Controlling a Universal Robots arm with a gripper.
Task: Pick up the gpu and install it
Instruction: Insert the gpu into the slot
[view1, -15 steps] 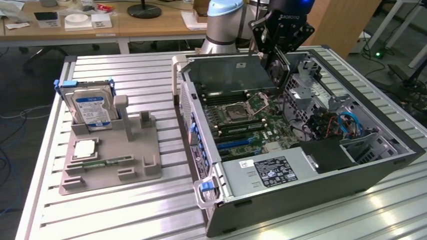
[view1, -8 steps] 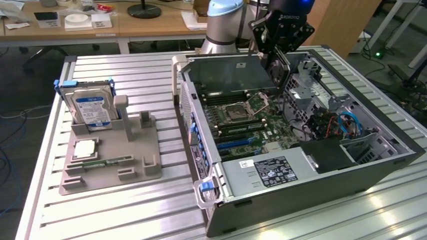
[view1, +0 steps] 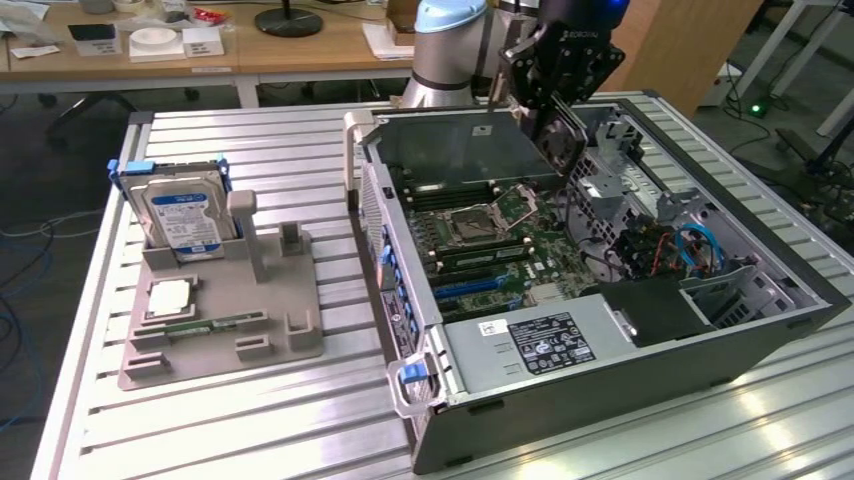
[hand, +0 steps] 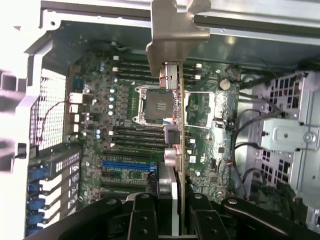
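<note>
One blue-labelled drive (view1: 184, 220) (upright); end effector (hand: 171, 199) grips gpu (view1: 467, 150).

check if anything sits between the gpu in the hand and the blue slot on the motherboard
Nothing visible does. The thin dark circuit card with a silvery bracket, clamped in the black hand, hangs above the open grey computer case; the long blue slot on the green motherboard lies bare.

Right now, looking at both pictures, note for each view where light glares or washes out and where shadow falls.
Exterior view: bright glare streaks the slatted table; the gpu looks dark. Wrist view: the computer case's frame washes out white; the gripper holding the gpu is in shadow; the motherboard is evenly lit.
</note>
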